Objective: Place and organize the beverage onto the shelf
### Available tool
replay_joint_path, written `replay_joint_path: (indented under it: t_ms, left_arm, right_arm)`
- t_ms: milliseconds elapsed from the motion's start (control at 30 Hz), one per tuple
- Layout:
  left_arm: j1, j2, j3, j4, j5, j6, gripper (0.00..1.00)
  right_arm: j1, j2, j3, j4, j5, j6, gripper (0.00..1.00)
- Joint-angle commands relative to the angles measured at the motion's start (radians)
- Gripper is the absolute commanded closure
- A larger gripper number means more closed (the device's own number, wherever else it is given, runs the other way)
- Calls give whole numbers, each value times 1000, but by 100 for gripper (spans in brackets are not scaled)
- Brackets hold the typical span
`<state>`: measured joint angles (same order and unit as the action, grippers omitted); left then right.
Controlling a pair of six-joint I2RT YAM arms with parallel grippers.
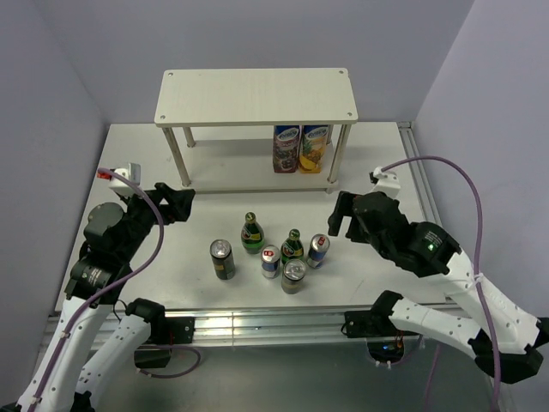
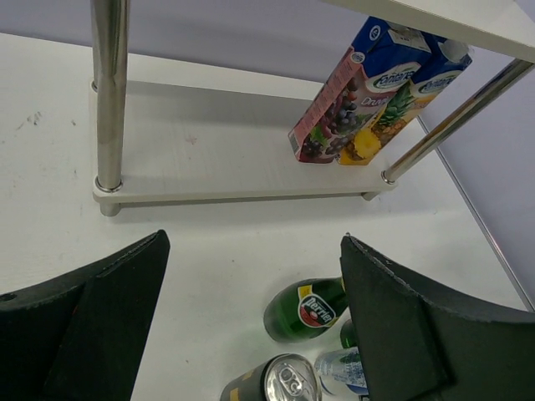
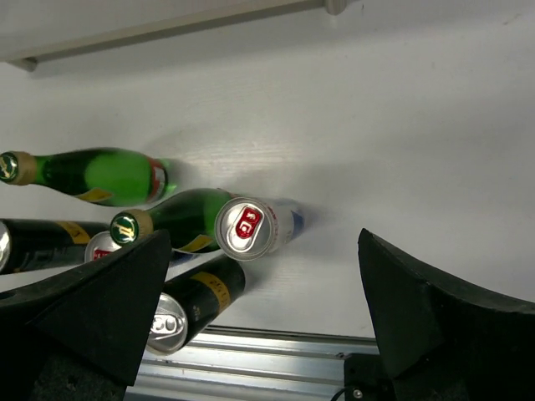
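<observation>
left gripper (image 1: 180,204), right gripper (image 1: 343,225) gape wide, both empty
right is nearer: upright blue-silver can (image 1: 318,249) just ahead betw. its fingers, shelf (image 1: 257,94) beyond

The red-and-white label on 1 green bottle (image 2: 303,313), near the bench's near edge, reads "Perrier" in the left wrist view. The 2 juice cartons (image 2: 330,113) toward the far right corner carry blue oval logos, their white lettering too small to read.
</observation>
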<state>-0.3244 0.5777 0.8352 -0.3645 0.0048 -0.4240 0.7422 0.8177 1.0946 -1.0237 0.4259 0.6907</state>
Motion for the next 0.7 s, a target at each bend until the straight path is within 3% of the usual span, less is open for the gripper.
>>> replay_joint_path:
  t_ms: [0, 233, 333, 367, 467, 667]
  left_arm:
    - [-1, -9, -4, 22, -43, -4, 10]
    - [-1, -38, -13, 42, -32, 10, 9]
    - [-1, -47, -16, 50, -37, 11, 9]
    - [-1, -52, -16, 49, -45, 14, 8]
    - [-1, -44, -13, 38, -51, 14, 9]
    - [-1, -42, -12, 36, -51, 22, 9]
  right_arm:
    - [135, -23, 41, -98, 218, 150, 0]
    - [353, -235, -350, 31, 195, 489, 0]
    - [440, -157, -395, 43, 259, 602, 0]
    - [542, -129, -389, 7, 298, 698, 0]
    - [696, -16, -363, -50, 395, 860, 0]
    - [717, 51, -525, 134, 462, 903, 0]
